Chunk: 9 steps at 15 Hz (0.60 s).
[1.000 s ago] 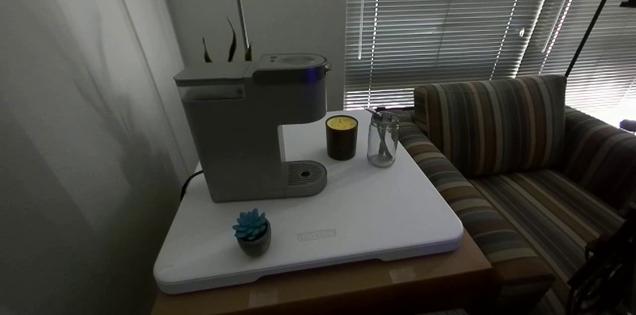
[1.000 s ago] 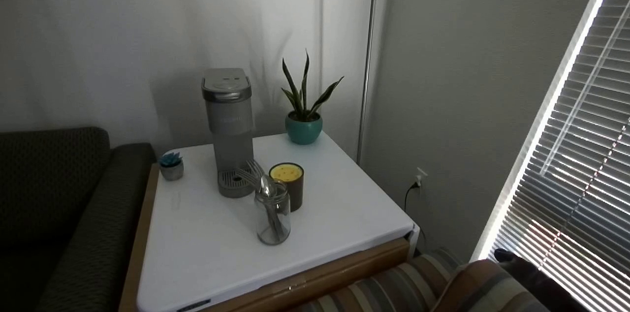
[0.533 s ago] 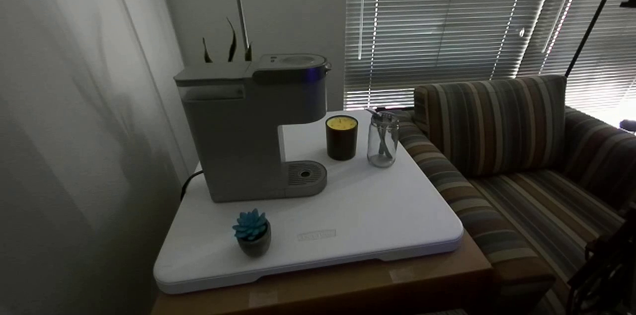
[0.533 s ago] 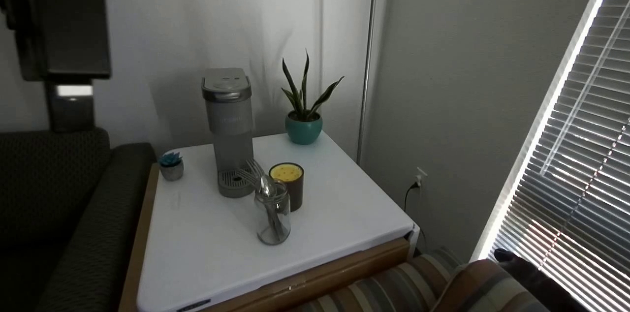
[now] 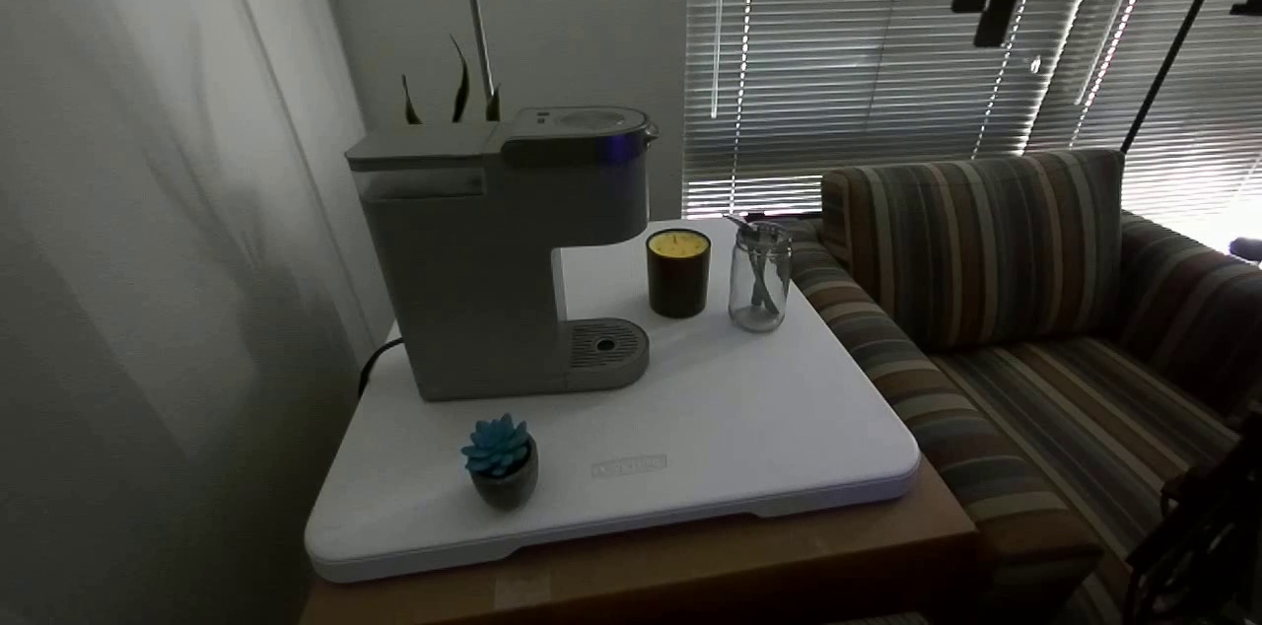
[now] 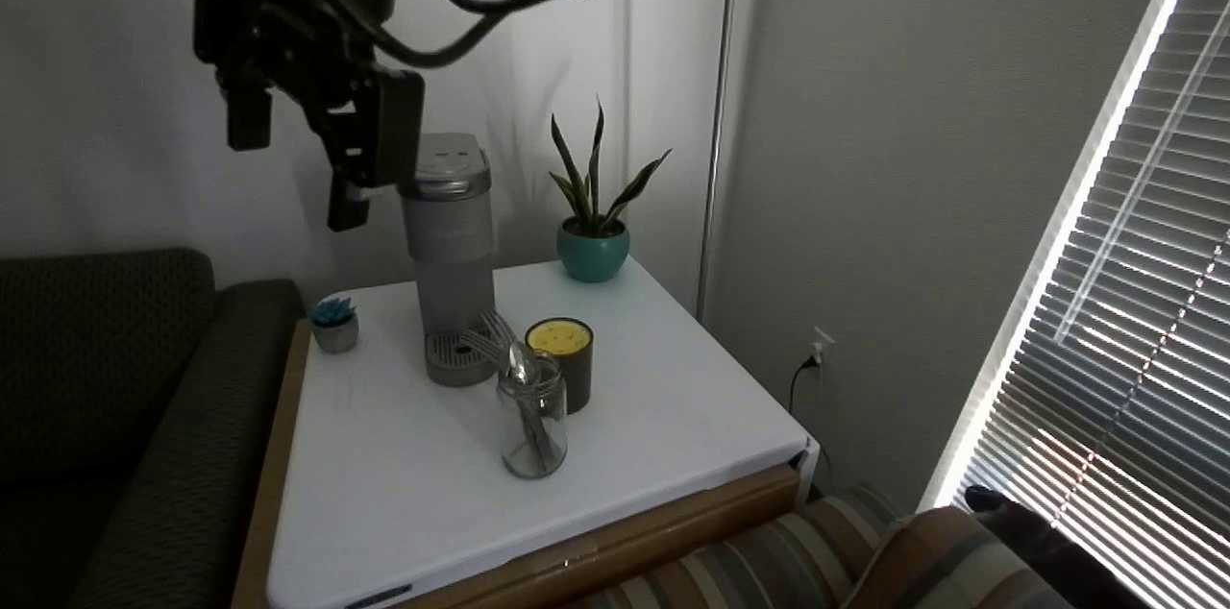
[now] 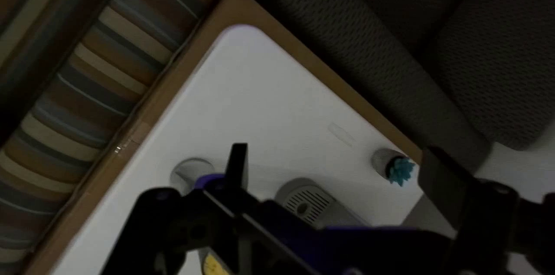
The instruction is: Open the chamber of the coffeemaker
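Currently, claw (image 6: 298,182) hangs upper left of exterior view, jaws apart; chamber lid (image 6: 450,153) closed atop coffeemaker (image 6: 452,244), left of centre. Risks: pressing lid instead of hooking front edge (image 6: 459,187); off-centre pull tipping coffeemaker; low approach toppling jar (image 6: 533,426).

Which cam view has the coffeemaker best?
An exterior view: the coffeemaker stands there in unblocked profile, lid to drip tray. In an exterior view with the end effector up close, part of the lid is hidden and forks overlap the tray. Wrist view: of the coffeemaker, mainly the drip tray.
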{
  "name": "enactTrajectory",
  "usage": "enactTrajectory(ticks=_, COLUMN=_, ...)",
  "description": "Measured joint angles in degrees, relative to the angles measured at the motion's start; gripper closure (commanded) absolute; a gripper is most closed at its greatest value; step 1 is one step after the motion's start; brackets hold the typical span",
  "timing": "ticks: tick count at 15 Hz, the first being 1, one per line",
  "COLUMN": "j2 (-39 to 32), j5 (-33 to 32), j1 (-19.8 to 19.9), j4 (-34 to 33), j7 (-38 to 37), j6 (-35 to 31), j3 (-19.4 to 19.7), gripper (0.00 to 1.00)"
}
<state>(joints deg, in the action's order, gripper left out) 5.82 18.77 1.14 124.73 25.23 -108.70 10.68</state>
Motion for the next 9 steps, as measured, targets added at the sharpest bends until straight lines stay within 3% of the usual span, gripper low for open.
enactTrajectory(ticks=4, j2=-6.3, j5=10.0, j1=-0.1, j4=-4.4, j7=8.5, j6=-0.6, j3=-1.2, gripper=0.0)
enactTrajectory(ticks=9, j2=-11.6, j5=11.6, j1=0.0, j4=-8.9, j7=9.8, j6=-0.6, j3=-3.0, gripper=0.0)
